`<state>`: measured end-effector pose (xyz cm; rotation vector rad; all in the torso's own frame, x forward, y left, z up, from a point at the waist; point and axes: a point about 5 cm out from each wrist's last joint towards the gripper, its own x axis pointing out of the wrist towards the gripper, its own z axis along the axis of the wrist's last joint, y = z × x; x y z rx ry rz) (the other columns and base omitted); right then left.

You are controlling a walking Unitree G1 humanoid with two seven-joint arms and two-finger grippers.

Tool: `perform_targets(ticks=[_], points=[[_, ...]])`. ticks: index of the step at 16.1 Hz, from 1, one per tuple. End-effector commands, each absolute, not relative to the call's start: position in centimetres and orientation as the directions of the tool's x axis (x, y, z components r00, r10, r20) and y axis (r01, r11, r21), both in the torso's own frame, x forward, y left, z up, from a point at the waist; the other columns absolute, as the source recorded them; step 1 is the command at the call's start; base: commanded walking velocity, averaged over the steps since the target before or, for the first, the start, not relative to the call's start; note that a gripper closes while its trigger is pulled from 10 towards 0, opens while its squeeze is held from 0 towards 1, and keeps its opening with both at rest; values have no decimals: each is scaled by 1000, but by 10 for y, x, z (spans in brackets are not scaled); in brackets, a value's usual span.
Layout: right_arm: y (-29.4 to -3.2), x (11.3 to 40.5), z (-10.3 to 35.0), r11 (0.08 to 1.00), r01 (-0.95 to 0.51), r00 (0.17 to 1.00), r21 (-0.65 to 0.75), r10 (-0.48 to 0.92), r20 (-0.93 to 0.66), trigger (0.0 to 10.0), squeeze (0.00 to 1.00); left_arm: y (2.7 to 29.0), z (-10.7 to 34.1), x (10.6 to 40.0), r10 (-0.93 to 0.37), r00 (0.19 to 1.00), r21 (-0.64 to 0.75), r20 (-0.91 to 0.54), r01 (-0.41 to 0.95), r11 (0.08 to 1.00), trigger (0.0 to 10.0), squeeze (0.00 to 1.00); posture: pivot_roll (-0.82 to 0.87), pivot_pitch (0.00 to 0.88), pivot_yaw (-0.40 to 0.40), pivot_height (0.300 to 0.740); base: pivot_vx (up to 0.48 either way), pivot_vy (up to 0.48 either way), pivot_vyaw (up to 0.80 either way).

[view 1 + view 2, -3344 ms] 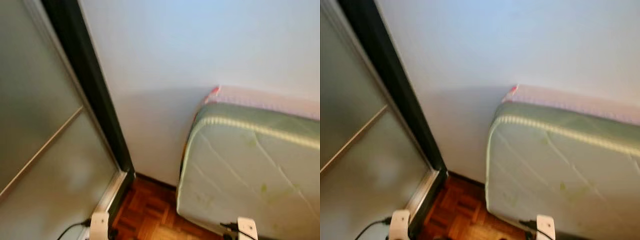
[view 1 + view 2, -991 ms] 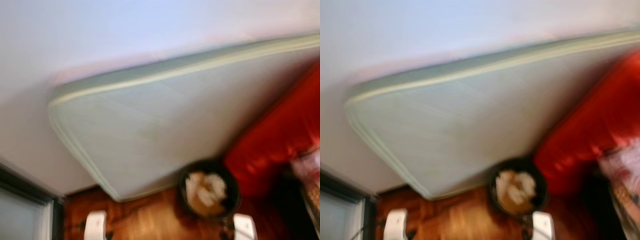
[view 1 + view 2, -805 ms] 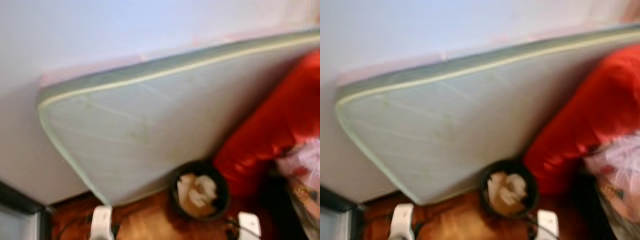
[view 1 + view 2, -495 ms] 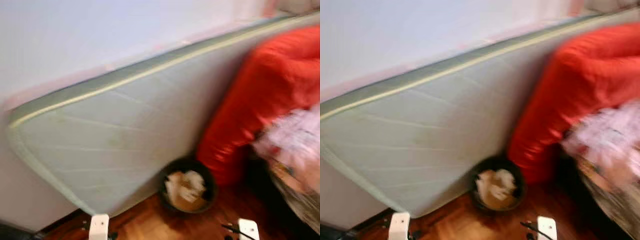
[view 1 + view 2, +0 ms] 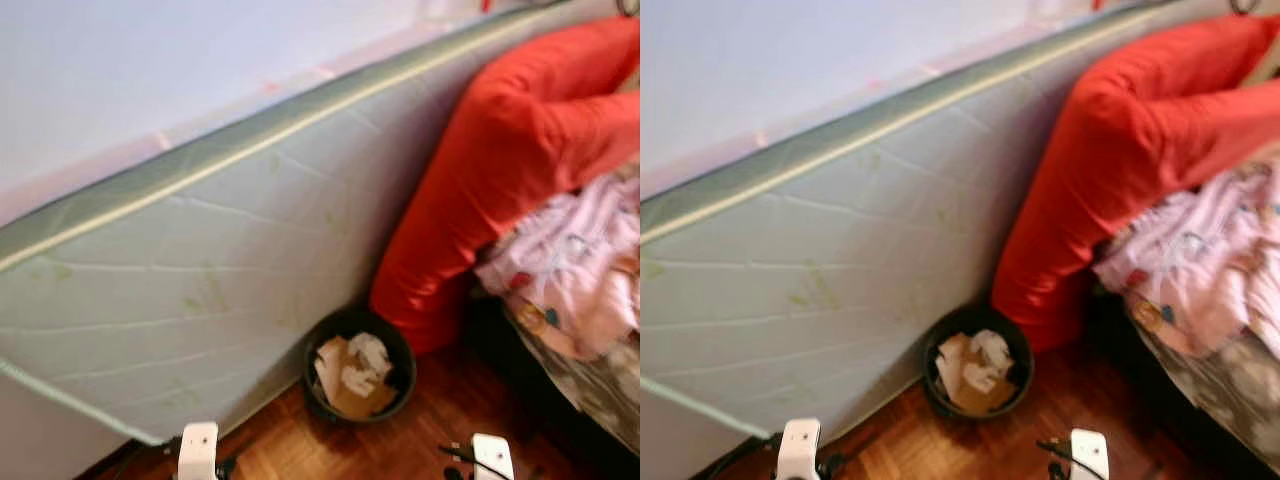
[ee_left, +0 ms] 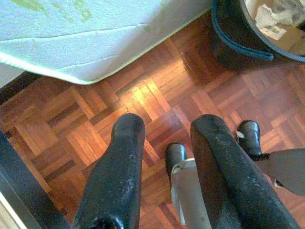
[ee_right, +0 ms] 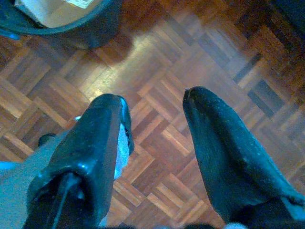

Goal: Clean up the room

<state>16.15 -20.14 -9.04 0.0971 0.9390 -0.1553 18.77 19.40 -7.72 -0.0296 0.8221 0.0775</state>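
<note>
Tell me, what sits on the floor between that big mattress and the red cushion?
A round black wastebasket holding crumpled paper and cardboard stands there, between the mattress and red cushion, seen in both eye views.

floor: glossy wood parquet | mattress: quilted matt cloth | bin: dark smooth plastic, crumpled paper and cardboard inside | red cover: soft cloth | left gripper fingers: scuffed black, slight sheen
</note>
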Motion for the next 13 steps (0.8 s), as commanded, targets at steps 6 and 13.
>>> perform_targets(ticks=[6, 13], points=[[-253, 128, -93, 963, 270, 443, -5, -129, -887, 10000, 0, 217, -83, 171, 42, 593, 49, -804, -3, 999, 10000, 0, 22, 0, 3, 740, 0, -366, -199], [-247, 134, -92, 969, 246, 465, -3, -121, -877, 10000, 0, 226, -79, 176, 63, 601, 81, -797, 4, 997, 10000, 0, 26, 0, -16, 740, 0, -365, -252]])
